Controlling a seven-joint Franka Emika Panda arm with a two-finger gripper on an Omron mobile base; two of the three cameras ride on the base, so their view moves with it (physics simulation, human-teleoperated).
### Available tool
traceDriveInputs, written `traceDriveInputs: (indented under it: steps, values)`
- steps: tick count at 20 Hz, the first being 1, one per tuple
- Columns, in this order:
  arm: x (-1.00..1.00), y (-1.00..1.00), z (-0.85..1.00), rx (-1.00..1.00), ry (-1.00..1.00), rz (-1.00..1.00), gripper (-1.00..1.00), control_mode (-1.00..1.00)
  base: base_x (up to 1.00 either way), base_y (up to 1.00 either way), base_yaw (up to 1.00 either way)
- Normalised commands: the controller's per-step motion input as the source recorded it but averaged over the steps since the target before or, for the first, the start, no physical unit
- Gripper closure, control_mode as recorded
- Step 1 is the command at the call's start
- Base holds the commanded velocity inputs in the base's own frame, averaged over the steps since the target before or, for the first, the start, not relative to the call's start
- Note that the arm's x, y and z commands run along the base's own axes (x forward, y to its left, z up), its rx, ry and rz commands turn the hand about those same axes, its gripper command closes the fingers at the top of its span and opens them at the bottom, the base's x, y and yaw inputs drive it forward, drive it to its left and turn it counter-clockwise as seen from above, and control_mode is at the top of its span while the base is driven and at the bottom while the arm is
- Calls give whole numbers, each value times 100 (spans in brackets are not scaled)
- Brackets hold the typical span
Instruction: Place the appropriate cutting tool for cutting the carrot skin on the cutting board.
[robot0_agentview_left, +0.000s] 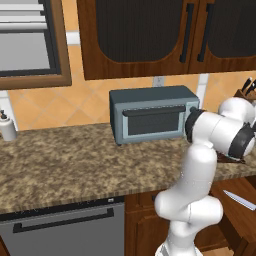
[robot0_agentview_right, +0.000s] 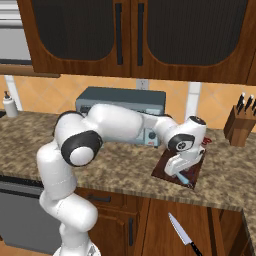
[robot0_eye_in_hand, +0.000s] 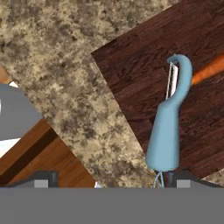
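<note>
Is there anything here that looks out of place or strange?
Yes. A black-handled knife appears in front of the lower wooden cabinets, below the counter edge, not in the wooden knife block. The pale blue peeler lies properly on the dark reddish-brown cutting board.

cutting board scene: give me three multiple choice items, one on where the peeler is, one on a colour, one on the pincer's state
1. Where does the peeler lie?
A. on the cutting board
B. in the knife block
C. on top of the toaster oven

2. What colour is the peeler's handle?
A. red
B. pale blue
C. black

3. How does the pincer stand?
A. shut on the peeler
B. shut on the carrot
C. open, holding nothing

Answers:
1 A, the hand view shows it flat on the dark wood beside the carrot.
2 B, the handle is pale blue.
3 C, the fingertips stand wide apart, nothing clamped between them.
</note>
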Motion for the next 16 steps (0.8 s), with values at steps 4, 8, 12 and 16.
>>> traceDriveInputs:
  steps: [4, 8, 12, 16]
  values:
    - [-84, 24, 54, 0, -4, 0, -100, -100, 0, 0, 0]
    - [-73, 38, 47, 0, -1, 0, -100, -100, 0, 0, 0]
    - [-48, 51, 47, -2, 0, 0, -100, -100, 0, 0, 0]
    - [-43, 61, 43, -6, 0, 0, -100, -100, 0, 0, 0]
